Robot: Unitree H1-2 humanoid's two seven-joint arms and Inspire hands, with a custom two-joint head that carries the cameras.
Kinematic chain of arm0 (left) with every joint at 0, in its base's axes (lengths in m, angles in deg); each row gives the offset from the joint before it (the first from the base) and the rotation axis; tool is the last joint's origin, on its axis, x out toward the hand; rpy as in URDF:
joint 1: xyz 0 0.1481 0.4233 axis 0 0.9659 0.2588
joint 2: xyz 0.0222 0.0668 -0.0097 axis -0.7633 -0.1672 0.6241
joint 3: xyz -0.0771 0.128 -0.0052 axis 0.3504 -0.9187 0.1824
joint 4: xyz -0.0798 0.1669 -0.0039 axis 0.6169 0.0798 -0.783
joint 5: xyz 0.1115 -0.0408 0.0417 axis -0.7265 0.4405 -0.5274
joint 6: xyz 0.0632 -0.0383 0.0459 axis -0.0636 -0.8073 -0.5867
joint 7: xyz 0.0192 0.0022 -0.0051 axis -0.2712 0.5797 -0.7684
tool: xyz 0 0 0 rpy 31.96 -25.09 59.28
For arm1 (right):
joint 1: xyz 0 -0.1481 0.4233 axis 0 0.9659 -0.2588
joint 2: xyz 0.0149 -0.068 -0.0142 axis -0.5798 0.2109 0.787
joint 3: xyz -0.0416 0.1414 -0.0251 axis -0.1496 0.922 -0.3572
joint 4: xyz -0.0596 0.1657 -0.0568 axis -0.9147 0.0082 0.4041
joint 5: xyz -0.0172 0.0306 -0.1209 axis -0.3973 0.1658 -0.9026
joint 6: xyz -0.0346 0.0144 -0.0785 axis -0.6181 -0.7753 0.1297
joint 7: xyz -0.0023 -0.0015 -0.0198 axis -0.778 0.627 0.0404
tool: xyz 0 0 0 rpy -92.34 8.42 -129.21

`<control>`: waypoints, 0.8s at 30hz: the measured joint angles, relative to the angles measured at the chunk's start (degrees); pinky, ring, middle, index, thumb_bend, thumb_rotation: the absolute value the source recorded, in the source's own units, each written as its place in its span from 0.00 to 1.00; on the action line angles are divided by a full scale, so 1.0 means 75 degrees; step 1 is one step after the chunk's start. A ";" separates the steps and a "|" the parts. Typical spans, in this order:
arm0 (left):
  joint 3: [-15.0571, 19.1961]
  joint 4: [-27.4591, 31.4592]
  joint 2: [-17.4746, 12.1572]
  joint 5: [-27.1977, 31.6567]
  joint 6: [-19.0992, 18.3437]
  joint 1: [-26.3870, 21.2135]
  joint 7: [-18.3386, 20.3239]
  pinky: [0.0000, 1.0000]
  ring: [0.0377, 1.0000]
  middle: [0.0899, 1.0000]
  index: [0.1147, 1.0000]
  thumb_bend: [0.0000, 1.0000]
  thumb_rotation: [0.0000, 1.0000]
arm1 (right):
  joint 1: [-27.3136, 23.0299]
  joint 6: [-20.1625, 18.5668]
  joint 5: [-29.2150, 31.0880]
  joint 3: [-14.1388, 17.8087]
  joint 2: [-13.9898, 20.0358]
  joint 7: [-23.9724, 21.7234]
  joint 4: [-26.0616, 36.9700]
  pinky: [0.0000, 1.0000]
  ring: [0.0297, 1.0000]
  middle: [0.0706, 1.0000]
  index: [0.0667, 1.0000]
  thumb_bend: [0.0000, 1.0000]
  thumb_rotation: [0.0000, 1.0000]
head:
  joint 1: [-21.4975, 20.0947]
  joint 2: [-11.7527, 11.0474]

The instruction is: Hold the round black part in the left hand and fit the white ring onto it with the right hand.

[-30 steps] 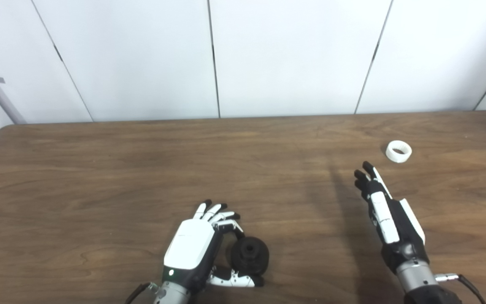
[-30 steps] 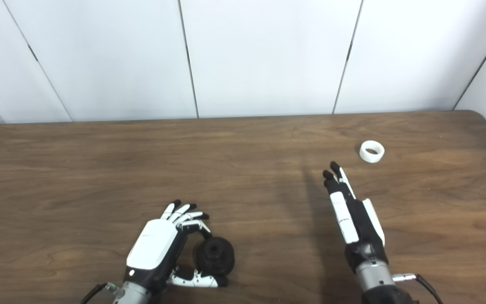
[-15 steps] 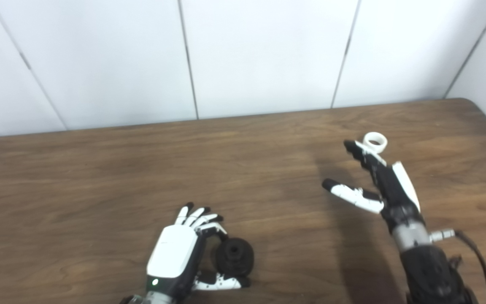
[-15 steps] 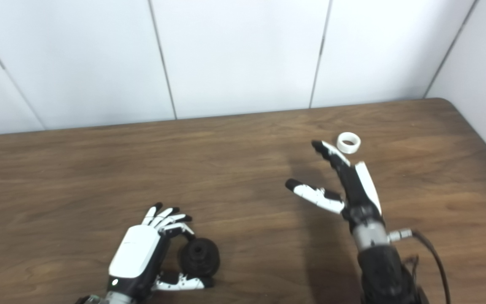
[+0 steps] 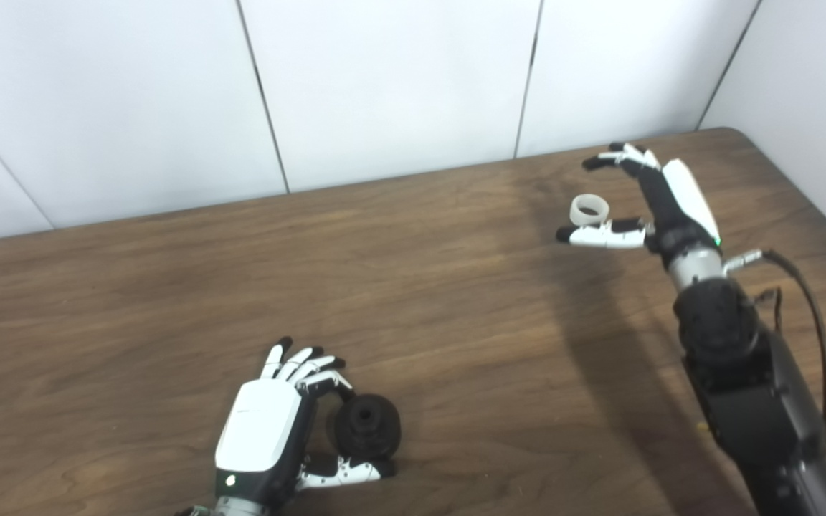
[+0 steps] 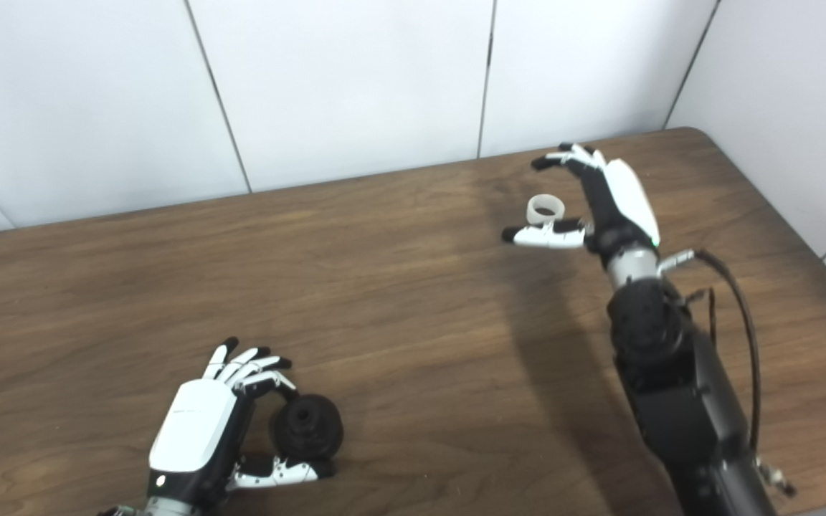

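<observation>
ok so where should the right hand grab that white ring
Pinch the white ring across its outer wall, coming down from above. It lies flat on the table, hole up, and the open right hand already brackets it, fingers behind, thumb in front.

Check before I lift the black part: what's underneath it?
The round black part rests on bare table, with the left hand cupped beside it. The contact patch itself is hidden.

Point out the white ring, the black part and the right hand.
white ring (image 5: 589,208), left eye view, its rim.
black part (image 5: 368,426), left eye view, its face.
right hand (image 6: 603,201), right eye view, its palm side.
</observation>
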 measured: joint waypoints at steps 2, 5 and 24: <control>0.0014 0.0010 -0.0009 0.0000 0.0003 0.0000 0.0017 1.00 0.87 0.76 0.42 0.52 0.05 | -0.0255 -0.0048 -0.0032 -0.0019 0.0044 -0.0066 -0.0327 0.95 1.00 0.95 0.72 0.86 0.20 | -0.0058 0.0000; 0.0015 0.0017 -0.0010 0.0001 0.0012 0.0001 0.0041 1.00 0.87 0.76 0.42 0.52 0.05 | -0.0526 -0.0149 -0.0053 -0.0122 0.0180 -0.0179 -0.0893 0.97 1.00 0.95 0.72 0.86 0.18 | -0.0094 0.0000; 0.0080 0.0233 -0.0044 -0.0017 -0.0038 0.0145 0.0256 1.00 0.88 0.76 0.42 0.52 0.06 | -0.1944 -0.0207 -0.1061 -0.0837 0.0764 -0.1380 -0.3440 1.00 1.00 0.99 0.72 0.89 0.22 | -0.0047 0.0035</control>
